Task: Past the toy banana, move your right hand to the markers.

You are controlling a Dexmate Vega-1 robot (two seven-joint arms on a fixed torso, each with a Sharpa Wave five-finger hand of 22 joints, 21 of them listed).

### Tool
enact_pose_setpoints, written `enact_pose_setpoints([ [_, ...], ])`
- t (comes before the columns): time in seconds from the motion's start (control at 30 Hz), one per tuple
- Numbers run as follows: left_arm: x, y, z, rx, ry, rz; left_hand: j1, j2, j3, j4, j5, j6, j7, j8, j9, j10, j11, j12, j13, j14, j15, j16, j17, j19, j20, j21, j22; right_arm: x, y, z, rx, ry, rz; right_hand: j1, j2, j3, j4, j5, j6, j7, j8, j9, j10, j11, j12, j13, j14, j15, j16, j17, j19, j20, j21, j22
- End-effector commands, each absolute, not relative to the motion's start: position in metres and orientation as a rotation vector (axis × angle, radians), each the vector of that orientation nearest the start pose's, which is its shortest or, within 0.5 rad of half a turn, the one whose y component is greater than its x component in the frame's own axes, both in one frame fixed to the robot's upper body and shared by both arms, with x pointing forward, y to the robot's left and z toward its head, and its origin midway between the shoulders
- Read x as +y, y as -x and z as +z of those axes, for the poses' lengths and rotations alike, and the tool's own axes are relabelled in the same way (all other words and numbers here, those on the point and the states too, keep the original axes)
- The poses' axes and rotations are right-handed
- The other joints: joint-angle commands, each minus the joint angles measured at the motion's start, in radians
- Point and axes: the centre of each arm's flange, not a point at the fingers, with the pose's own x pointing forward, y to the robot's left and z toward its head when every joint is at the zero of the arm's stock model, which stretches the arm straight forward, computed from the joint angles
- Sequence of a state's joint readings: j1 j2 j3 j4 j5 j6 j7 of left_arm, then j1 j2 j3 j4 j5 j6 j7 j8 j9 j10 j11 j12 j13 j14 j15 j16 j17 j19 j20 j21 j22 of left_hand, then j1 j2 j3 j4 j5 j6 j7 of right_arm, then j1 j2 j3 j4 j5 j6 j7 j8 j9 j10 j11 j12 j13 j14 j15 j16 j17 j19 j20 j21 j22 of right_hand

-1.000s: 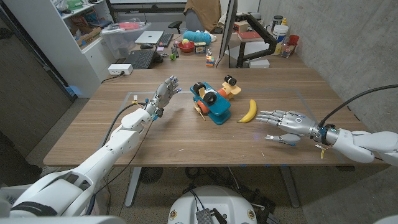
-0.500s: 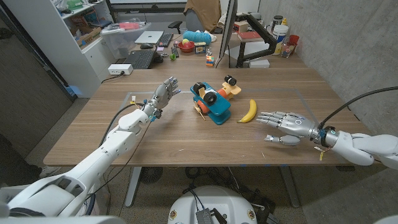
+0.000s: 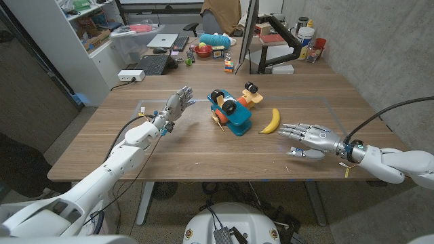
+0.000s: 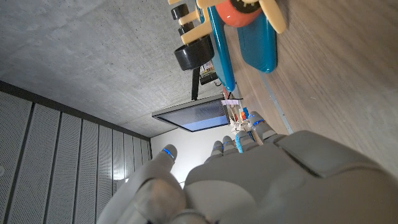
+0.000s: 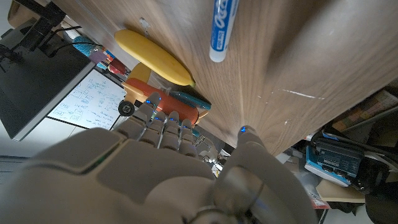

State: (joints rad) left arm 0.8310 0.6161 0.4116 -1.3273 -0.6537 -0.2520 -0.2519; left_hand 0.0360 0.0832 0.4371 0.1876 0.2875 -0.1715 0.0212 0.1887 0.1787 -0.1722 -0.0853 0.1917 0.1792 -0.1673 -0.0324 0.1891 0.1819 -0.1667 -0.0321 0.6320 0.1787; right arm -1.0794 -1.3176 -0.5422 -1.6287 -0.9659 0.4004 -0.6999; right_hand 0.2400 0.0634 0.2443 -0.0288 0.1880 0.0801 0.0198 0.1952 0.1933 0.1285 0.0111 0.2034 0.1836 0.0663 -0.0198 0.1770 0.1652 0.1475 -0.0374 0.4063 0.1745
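Wooden table (image 3: 203,152), concrete wall (image 3: 380,47), right hand (image 3: 308,137) fingers spread, holding nothing

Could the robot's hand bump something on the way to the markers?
Maybe. The right hand has its fingers spread, with the fingertips close to the toy banana, so reaching past could nudge or roll it. Just beyond the banana sits the teal toy with wheels, which a wide sweep might also knock.

The marker (image 5: 222,28) is cut off by the right wrist view's edge.
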Motion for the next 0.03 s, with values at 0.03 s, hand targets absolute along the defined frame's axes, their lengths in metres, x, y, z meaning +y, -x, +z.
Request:
enact_pose_setpoints([
  [0.03,0.2942,-0.6339,-0.0294,-0.550,-0.148,-0.414,-0.011,0.088,0.000,-0.002,-0.001,-0.135,0.000,0.004,0.005,-0.052,-0.004,0.002,0.003,-0.033,-0.013,0.004,0.002,-0.045,-0.053,-0.003,0.006,-0.3489,-0.5141,-0.1032,-1.141,1.907,0.200,0.007,-0.002,-0.005,0.002,0.004,0.006,0.001,0.001,0.002,0.003,0.003,0.007,0.003,0.009,0.002,0.004,0.004,0.008,-0.028,-0.004,0.002],
])
